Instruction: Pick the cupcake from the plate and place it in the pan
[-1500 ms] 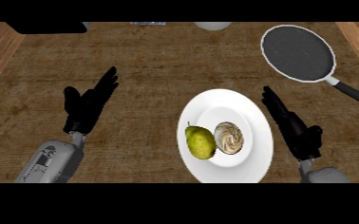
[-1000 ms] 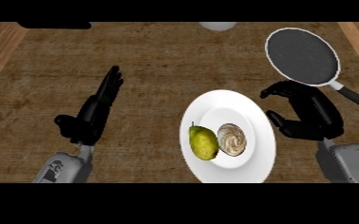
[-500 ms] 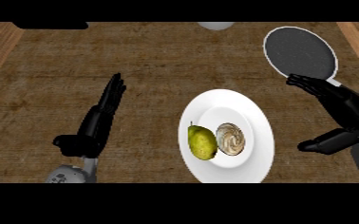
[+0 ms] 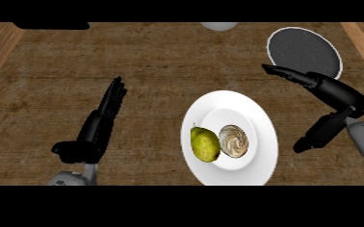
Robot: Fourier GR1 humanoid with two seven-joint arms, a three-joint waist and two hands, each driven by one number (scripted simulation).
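Observation:
A white plate (image 4: pixel 252 115) lies at the centre right of the wooden counter. On it sit a cupcake (image 4: pixel 235 141) with swirled brown-and-cream frosting and, touching its left side, a green-yellow pear (image 4: pixel 204 144). The black pan (image 4: pixel 304 51) with a pale rim lies at the upper right. My right hand (image 4: pixel 328 92) is open to the right of the plate, fingers stretched towards the pan's lower edge and thumb hanging down beside the plate's rim, holding nothing. My left hand (image 4: pixel 101 120) rests open at the lower left, fingers straight and pointing up.
A pale round object (image 4: pixel 218 26) shows at the top edge, left of the pan. A dark shape (image 4: pixel 50 25) lies at the top left. Lighter wooden edges border the counter at both sides.
My right hand has opened out from a curled pose and shifted right, its fingers now stretched out together. My left hand has turned edge-on. Cupcake and pear have stayed put.

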